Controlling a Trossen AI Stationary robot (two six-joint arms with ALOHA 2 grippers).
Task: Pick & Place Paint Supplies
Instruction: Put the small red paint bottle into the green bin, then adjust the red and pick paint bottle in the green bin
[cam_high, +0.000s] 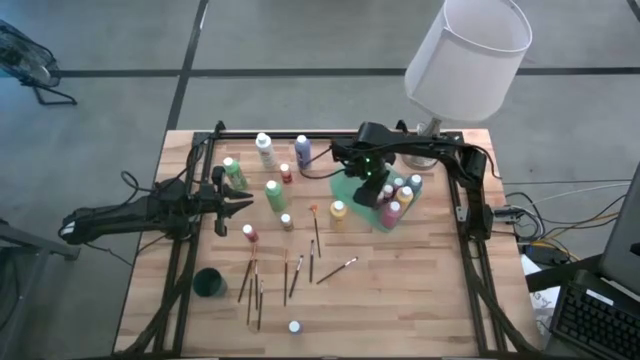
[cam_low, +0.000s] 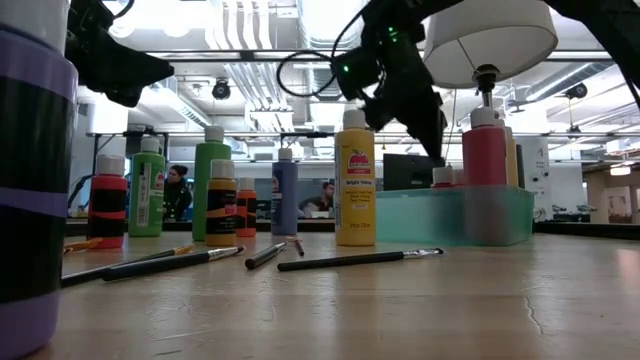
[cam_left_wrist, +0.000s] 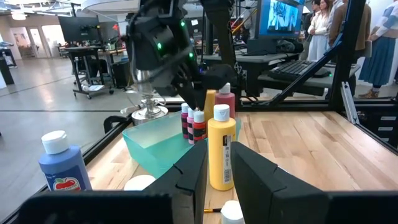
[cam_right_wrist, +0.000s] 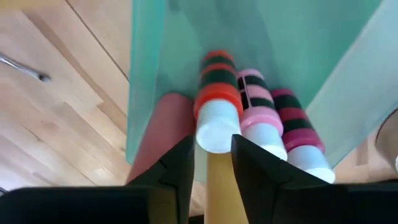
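Over the green tray (cam_high: 362, 203), the right gripper (cam_right_wrist: 211, 163) straddles the red bottle (cam_right_wrist: 214, 102); grip uncertain. Lifting risks toppling the pink bottle (cam_right_wrist: 256, 102) at three o'clock.

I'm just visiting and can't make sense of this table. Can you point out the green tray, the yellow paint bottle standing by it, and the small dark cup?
green tray (cam_low: 400, 215): low view, on its front wall.
yellow paint bottle (cam_low: 355, 190): low view, on its label.
small dark cup (cam_high: 209, 283): high view, on its rim.
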